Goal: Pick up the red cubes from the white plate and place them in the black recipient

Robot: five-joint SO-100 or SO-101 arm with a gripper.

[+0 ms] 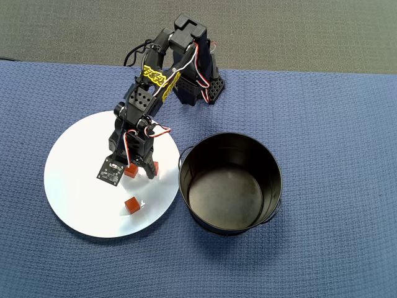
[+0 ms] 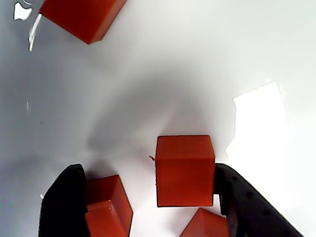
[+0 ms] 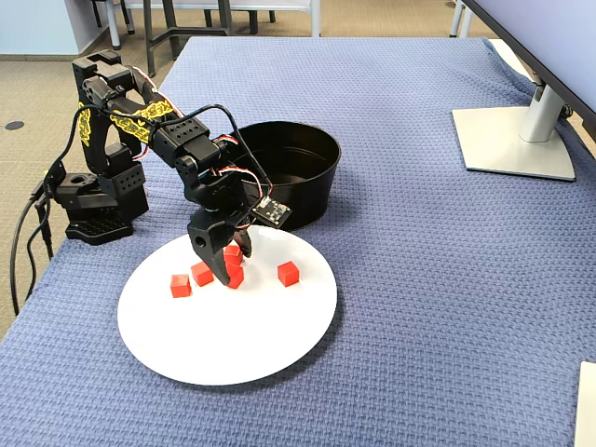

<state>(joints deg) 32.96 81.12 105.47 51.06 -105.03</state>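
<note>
Cubes: five red cubes on the plate, clustered on the pot-side half; one sits apart toward the plate's outer edge in the overhead view, one is mostly hidden under the claw.
Target cube: in the wrist view, one cube stands between the fingers, touching the right finger, clear of the left.
Claw: the claw is down on the plate and partly open, jaws not yet closed on anything.
Crowding: a second cube presses against the left finger's inner side; a third corner pokes in at the bottom, just beside the target.
Risk: I reckon closing now could trap two cubes at once, or shove the neighbour sideways so the target twists out of the pinch.
Second risk: the plate is glossy, so a nudged cube may slide.
Pot: black pot just beside the plate, empty inside, nothing delivered yet.
Route: the pot's upright wall stands between plate and drop, so the lift needs height.
Around: blue woven surface; monitor stand well apart from the plate, no obstacle.
</note>
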